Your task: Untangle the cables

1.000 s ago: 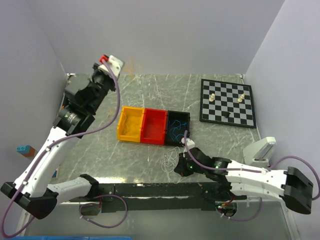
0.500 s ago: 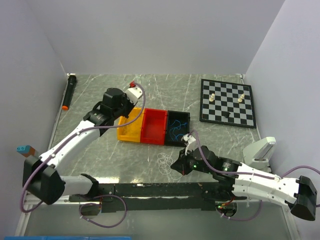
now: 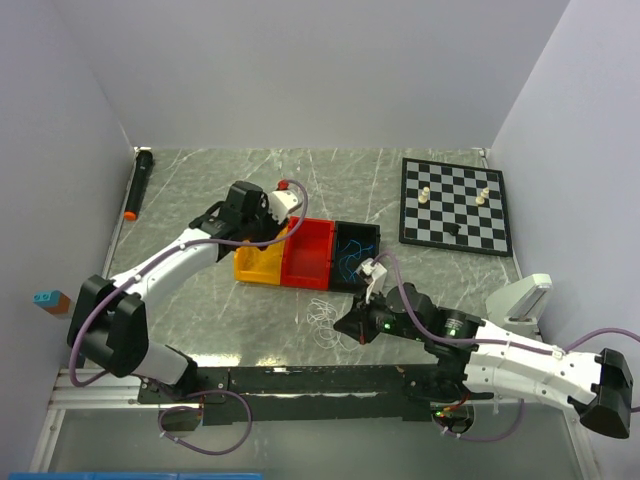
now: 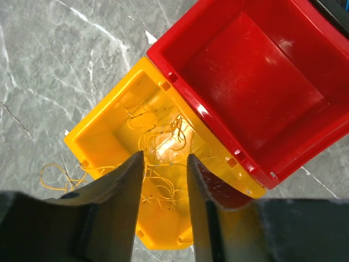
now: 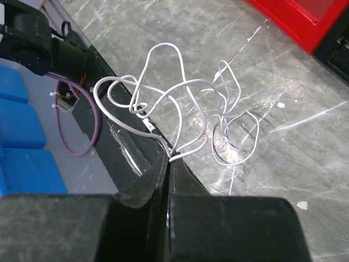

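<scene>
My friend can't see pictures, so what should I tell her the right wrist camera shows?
Two dark fingers are pinched shut on a tangle of thin white wires, whose loops stand up over a grey marbled table. A corner of a red bin shows at the top right.

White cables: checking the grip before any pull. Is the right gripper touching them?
Touching. The right wrist view shows the right gripper shut on the white cables at its fingertips.
</scene>
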You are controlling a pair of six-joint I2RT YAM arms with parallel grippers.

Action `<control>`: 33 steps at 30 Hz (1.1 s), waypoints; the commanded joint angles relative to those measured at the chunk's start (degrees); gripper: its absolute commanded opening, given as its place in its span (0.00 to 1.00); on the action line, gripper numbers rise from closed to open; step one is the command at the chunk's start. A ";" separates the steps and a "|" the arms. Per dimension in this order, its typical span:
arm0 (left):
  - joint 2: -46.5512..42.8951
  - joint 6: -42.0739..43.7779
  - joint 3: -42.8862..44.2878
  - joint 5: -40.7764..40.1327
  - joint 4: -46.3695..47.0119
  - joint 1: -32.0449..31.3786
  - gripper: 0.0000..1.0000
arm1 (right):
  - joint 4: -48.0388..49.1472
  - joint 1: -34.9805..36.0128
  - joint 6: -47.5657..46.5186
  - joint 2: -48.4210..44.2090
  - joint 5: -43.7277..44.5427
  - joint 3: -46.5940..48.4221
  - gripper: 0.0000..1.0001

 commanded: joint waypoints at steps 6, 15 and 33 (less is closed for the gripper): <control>-8.30 3.51 9.50 14.50 -8.79 0.83 0.97 | 1.79 0.34 -2.36 1.48 -0.78 4.45 0.00; -16.32 21.45 12.50 40.30 -32.36 -7.41 0.98 | 5.20 0.34 -4.47 6.57 -3.06 6.65 0.00; -10.70 19.34 11.45 36.68 -32.10 -18.42 0.56 | 8.64 0.25 -6.06 13.87 -2.10 10.87 0.00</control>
